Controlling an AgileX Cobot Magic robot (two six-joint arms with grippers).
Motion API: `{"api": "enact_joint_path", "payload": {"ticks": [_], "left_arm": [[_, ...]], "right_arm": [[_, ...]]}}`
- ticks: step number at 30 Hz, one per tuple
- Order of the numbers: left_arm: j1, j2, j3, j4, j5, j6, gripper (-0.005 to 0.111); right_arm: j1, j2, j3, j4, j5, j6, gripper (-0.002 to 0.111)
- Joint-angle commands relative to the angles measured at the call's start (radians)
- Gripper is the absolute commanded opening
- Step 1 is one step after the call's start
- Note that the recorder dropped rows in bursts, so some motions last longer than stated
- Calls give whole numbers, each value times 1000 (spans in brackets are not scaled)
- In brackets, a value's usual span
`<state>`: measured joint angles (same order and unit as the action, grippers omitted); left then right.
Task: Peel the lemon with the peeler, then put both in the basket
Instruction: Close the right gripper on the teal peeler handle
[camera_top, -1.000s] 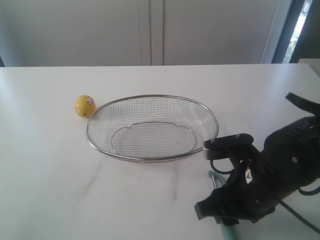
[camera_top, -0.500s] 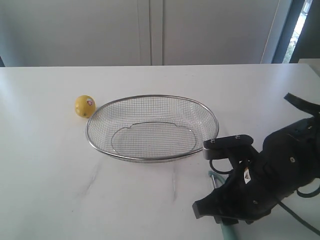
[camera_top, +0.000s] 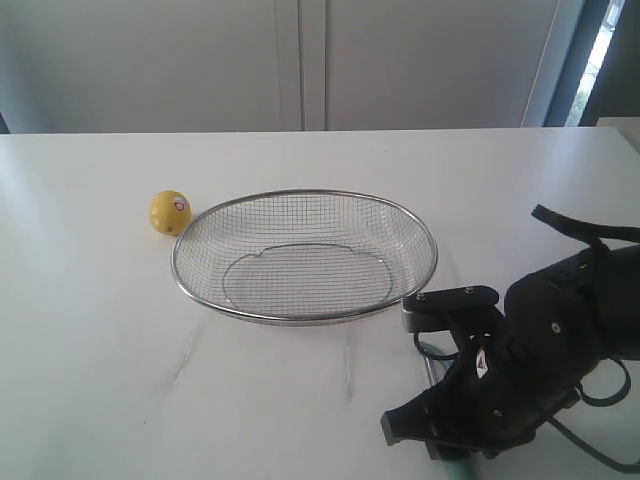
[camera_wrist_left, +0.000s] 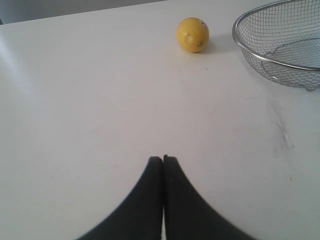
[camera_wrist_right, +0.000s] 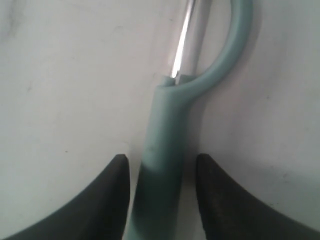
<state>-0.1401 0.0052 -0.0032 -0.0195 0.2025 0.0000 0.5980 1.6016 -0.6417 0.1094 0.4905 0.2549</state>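
Note:
The yellow lemon (camera_top: 170, 212) with its red-and-white sticker rests on the white table just left of the wire mesh basket (camera_top: 305, 192). The left wrist view also shows the lemon (camera_wrist_left: 192, 34) and the basket (camera_wrist_left: 240, 45), far ahead of my left gripper (camera_wrist_left: 163, 158), which is shut and empty. The teal peeler (camera_top: 432, 352) lies on the table in front of the basket's right end, mostly hidden under my right arm. My right gripper (camera_wrist_right: 161, 160) is open, its fingers straddling the peeler handle (camera_wrist_right: 162, 150) with a gap on each side.
The white table (camera_top: 100, 350) reaches back to a pale wall with cabinet doors. My bulky right arm (camera_top: 540, 340) and its cables fill the front right corner. The left arm is out of the exterior view.
My right arm has sunk lower and shifted slightly left over the peeler. The lemon and basket have not moved.

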Motion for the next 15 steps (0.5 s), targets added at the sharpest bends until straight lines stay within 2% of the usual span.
{"api": "enact_joint_path", "payload": {"ticks": [1,8,12,15], "left_arm": [[-2,-5,3,-2,0,0,0],[-2,-5,3,-2,0,0,0],[-2,-5,3,-2,0,0,0],[-2,-5,3,-2,0,0,0]], "right_arm": [[1,9,4,-2,-17,16,40],[1,9,4,-2,-18,19,30],[1,9,4,-2,-18,19,27],[1,9,4,-2,-14,19,21]]}}
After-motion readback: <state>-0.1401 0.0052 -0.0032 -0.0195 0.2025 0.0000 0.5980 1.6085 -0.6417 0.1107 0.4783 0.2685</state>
